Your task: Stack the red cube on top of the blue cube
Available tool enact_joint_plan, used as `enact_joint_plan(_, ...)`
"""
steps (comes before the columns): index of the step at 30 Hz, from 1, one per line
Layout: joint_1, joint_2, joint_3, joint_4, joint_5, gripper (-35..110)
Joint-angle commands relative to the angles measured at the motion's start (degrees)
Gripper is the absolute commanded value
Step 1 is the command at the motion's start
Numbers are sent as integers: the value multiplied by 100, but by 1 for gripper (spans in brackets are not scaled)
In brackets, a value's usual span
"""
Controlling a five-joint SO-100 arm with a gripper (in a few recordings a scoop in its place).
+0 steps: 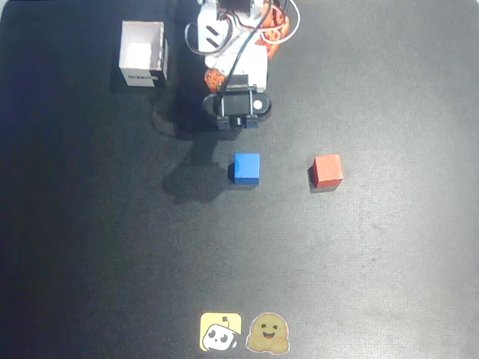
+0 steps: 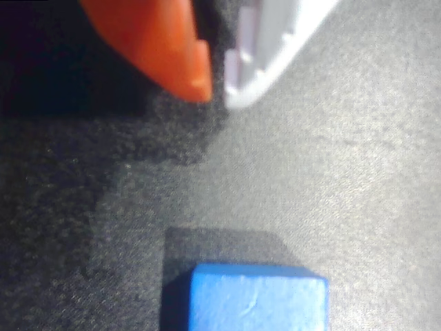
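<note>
Pick-up step not begun: claw [image 2: 217, 88] nearly closed & empty, blue cube [image 1: 246, 168] just ahead, red cube [image 1: 328, 170] off to overhead-view right — needs opening, reaching there.

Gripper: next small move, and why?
Probably swing right in the overhead view toward the small matte red cube. The gripper, fingertips nearly together and holding nothing, hangs near the small matte blue cube, which lies apart from the red one on the black table.
</note>
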Motion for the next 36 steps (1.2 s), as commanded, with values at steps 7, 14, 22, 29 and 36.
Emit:
enact_joint_plan(7, -9, 35, -62, 0, 18, 0)
enact_joint_plan(14, -132, 0, -668, 316, 18, 0)
enact_joint_plan(22, -220, -1336, -1705, 149, 35, 0)
enact_joint_plan(29, -290, -2707, -2760, -26, 53, 0)
enact_joint_plan(36, -633, -3990, -3999, 53, 316, 0)
